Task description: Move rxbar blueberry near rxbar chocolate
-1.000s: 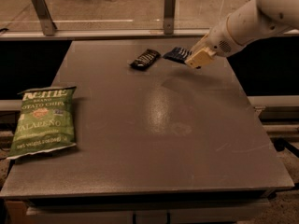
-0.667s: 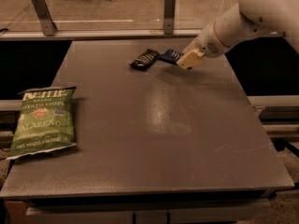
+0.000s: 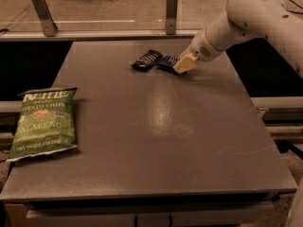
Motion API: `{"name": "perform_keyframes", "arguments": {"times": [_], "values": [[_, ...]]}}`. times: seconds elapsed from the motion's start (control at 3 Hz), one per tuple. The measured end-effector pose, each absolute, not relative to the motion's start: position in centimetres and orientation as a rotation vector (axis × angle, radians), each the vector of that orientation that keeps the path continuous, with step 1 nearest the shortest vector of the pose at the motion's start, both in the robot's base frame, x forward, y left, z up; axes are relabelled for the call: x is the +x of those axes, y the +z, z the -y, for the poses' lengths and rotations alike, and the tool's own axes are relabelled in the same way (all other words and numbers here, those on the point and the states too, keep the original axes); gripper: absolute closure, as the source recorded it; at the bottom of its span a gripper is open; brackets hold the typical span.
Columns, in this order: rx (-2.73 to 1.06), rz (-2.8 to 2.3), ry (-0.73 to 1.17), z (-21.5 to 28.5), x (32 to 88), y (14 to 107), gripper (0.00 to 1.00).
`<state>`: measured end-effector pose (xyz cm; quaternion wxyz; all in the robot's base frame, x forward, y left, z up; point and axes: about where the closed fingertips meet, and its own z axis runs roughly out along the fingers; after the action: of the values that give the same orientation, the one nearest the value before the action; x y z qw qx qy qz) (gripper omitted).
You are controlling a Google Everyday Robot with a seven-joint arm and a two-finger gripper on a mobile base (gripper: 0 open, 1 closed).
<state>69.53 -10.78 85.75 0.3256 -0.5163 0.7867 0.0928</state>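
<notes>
Judging by how things lie, the task looks all but finished: the rxbar blueberry lies in the upper middle of the frame, immediately right of the rxbar chocolate, on the far part of the table. Their near ends are so close that they either touch or almost touch; which of the two cannot be made out. Both wrappers lie flat, each angled a little, the black one running up toward the right.

The gripper is down at the right end of the blue bar, covering that end, with the white arm reaching in from the upper right corner. Whether it pinches the wrapper, merely presses on it or has let go cannot be told, so its state is left open. What seems left is small: release the blue bar if it is held, then lift clear without dragging the wrapper away from its neighbour. The one risk in that is a wrapper clinging to the tool as it rises and sliding off to the right.

Counting what is on the table: one navy-blue bar, one black bar, and one green bag of jalapeño potato chips at the left edge, well apart from the bars. One gripper works on one arm. Behind the table's far edge, two upright posts stand on a rail
</notes>
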Motion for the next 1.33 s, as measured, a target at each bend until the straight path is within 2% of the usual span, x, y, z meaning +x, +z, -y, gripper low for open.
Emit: {"name": "perform_keyframes", "arguments": {"times": [0.67, 1.0, 1.33], "values": [[-1.362, -2.062, 0.270, 9.7, 69.9, 85.1, 0.13], [-1.368, -2.046, 0.292, 9.0, 69.8, 85.3, 0.00], [-1.368, -2.046, 0.293, 9.0, 69.8, 85.3, 0.00]]}}
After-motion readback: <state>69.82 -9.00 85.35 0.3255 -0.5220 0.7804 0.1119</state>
